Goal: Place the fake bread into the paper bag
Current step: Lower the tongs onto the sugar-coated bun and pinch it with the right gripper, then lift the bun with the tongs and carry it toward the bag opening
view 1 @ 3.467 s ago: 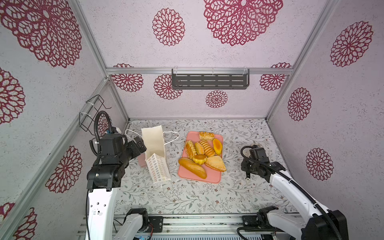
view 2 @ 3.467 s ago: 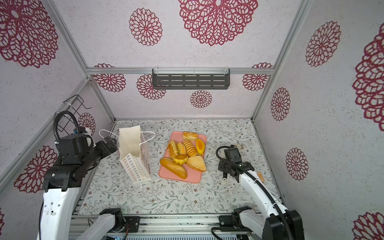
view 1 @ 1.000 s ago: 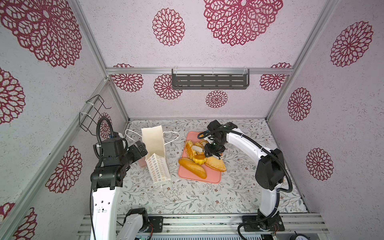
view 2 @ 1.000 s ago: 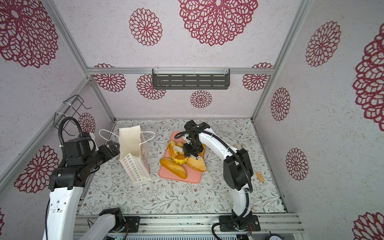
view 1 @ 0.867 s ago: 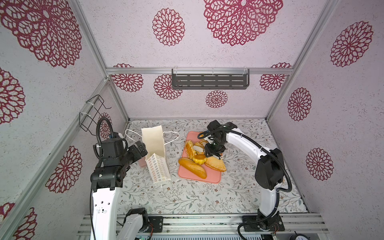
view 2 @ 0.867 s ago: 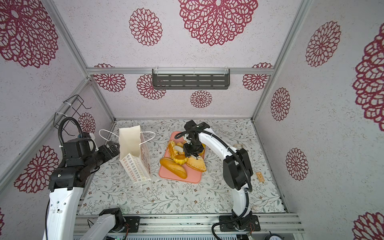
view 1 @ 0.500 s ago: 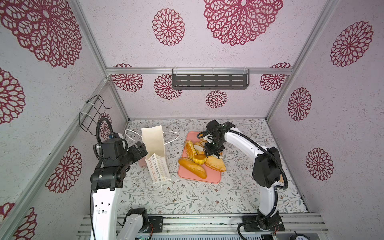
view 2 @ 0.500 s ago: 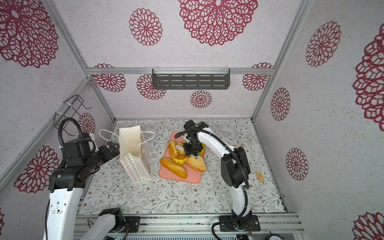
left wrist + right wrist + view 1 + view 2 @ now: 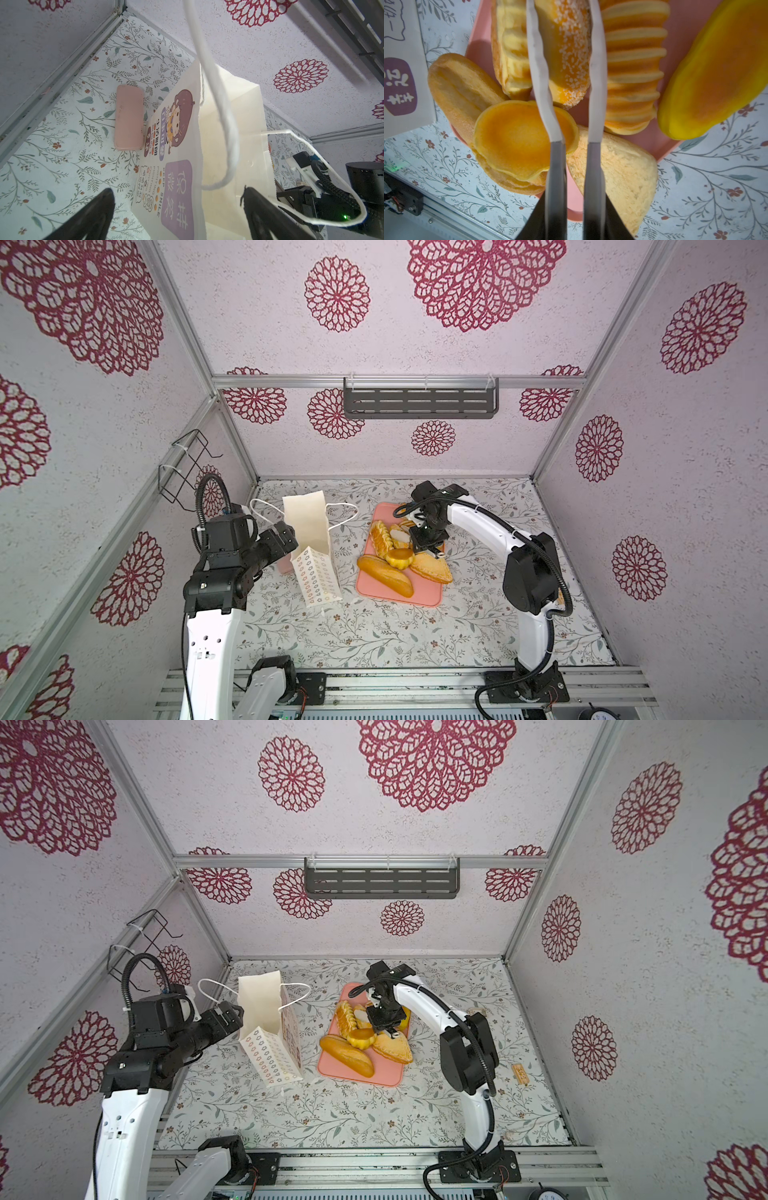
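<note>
The fake bread lies on a pink tray [image 9: 419, 598] mid-table: a baguette [image 9: 384, 570], a fluted bun [image 9: 399, 558], a triangular bun [image 9: 432, 568] and a braided pastry [image 9: 380, 533]. My right gripper [image 9: 426, 545] reaches down among them. In the right wrist view the tongs it holds press both sides of a sugar-dusted bread [image 9: 566, 52], beside a ridged loaf [image 9: 633, 72]. The paper bag [image 9: 309, 531] stands upright and open left of the tray. My left gripper [image 9: 176, 197] is open, its jaws astride the bag's printed wall [image 9: 176, 166] near the rim.
A small pink block [image 9: 128, 120] lies on the table left of the bag, near the left wall. A wire rack [image 9: 183, 468] hangs on the left wall and a grey shelf [image 9: 419, 398] on the back wall. A small tan piece [image 9: 519, 1073] lies at the right.
My right arm swung from the front right to over the tray, and its tongs have closed in on the sugar-dusted bread over the last second. The left arm has barely moved.
</note>
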{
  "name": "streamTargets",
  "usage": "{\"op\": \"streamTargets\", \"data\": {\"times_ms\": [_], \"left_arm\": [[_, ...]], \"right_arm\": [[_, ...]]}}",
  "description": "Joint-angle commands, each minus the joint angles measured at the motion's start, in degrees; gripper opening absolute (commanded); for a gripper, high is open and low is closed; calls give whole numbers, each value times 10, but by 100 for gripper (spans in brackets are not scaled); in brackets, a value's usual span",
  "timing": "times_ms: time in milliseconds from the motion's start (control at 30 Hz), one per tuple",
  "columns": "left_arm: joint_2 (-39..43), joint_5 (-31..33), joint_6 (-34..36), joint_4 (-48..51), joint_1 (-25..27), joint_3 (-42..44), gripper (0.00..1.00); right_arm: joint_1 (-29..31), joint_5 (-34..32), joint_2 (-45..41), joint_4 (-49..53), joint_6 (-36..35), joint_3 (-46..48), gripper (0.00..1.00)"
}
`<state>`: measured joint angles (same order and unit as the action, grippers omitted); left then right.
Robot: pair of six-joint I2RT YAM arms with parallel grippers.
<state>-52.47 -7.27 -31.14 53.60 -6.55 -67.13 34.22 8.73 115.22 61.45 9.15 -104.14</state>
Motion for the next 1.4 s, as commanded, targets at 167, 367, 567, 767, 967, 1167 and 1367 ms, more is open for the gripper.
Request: {"op": "streamTargets", "data": {"times_ms": [167,367,567,767,967,1167,1367], "left_arm": [[-18,-28,-2,-16,-5,-9,90],[-27,-38,-7,-30,-5,-1,66],[-34,-46,-10,-36,-4,4,43],[-33,-48,-14,-42,-4,9,30],[-32,-52,-19,-49,-4,16,22],[-32,-51,-22,-50,-4,20,29],[-30,-48,-22,-52,-4,29,33]], "right_arm": [[-12,-28,-88,-10,22,-17,27],[-16,-24,-129,-26,38,-21,25],[-17,-5,-166,-47,50,-40,23],[-12,69,-215,-131,76,-66,22],[26,125,-245,-245,111,-85,21],[91,139,-222,-307,121,-121,21],[131,136,-164,-303,123,-168,20]]}}
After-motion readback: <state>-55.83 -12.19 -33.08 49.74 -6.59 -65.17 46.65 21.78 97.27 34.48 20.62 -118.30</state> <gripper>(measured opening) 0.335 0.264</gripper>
